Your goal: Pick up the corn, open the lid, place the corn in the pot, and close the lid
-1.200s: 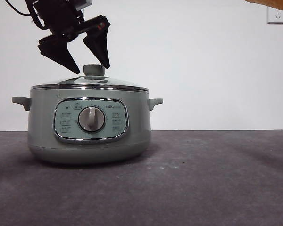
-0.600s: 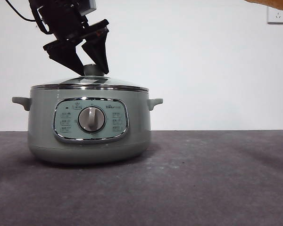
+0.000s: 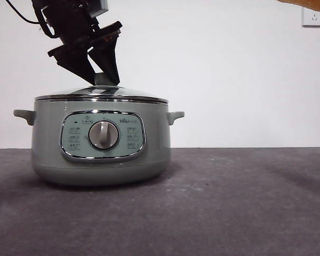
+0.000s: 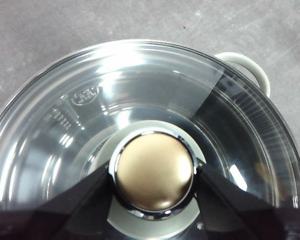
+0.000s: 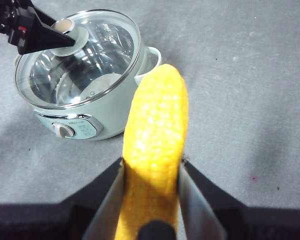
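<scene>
The sage-green pot (image 3: 101, 152) stands on the table at the left, with the glass lid (image 3: 101, 94) resting on it. My left gripper (image 3: 103, 80) comes down from the top left and is shut on the lid's knob (image 4: 154, 172), one jaw touching each side. The glass lid (image 4: 80, 115) fills the left wrist view. My right gripper (image 5: 151, 161) is shut on the yellow corn (image 5: 157, 135) and holds it high above the table, to the side of the pot (image 5: 115, 107). The corn shows only as an orange sliver (image 3: 304, 3) at the front view's top right edge.
The dark grey table (image 3: 229, 202) stretches to the right of the pot. A pot side handle (image 3: 176, 116) sticks out on the right. A white wall socket (image 3: 313, 17) is at the top right. The right wrist view shows the left gripper (image 5: 37, 32) over the lid.
The left gripper has come down onto the lid's knob and its jaws have closed from wide open to gripping it. The pot and lid have not moved.
</scene>
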`<state>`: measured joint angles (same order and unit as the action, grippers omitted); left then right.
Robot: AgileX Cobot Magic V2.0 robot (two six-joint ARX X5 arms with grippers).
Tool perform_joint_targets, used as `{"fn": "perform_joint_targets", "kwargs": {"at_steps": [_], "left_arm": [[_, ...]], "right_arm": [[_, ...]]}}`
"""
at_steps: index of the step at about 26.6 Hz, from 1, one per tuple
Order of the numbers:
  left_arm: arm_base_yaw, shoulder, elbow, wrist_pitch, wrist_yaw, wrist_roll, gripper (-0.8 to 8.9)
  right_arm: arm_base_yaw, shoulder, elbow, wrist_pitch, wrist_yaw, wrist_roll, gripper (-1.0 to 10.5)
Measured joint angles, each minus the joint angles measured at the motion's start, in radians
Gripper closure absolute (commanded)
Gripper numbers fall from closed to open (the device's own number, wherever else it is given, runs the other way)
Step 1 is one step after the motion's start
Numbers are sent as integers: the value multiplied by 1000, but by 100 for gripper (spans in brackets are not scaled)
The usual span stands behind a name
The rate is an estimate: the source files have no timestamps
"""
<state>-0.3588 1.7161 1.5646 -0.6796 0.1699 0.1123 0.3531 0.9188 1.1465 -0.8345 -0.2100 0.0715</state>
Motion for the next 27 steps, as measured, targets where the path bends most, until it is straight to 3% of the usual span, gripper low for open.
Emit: {"fn": "perform_joint_targets", "kwargs": {"at_steps": [7,15,20,27], "left_arm": [[52,-203,-9,0,15,-8,821],[209,-568,-9,-110,62,-27,821],[308,-764,-90,-196,92,-27,821],[326,-980,-312,-230,95,-58,821]], "right_arm": [[0,17,0,53,-2,0,959],[2,193,36,266,-175,56,959],[103,450,288,274,-183,69,959],[208,753,634,161,-158,52,959]]}}
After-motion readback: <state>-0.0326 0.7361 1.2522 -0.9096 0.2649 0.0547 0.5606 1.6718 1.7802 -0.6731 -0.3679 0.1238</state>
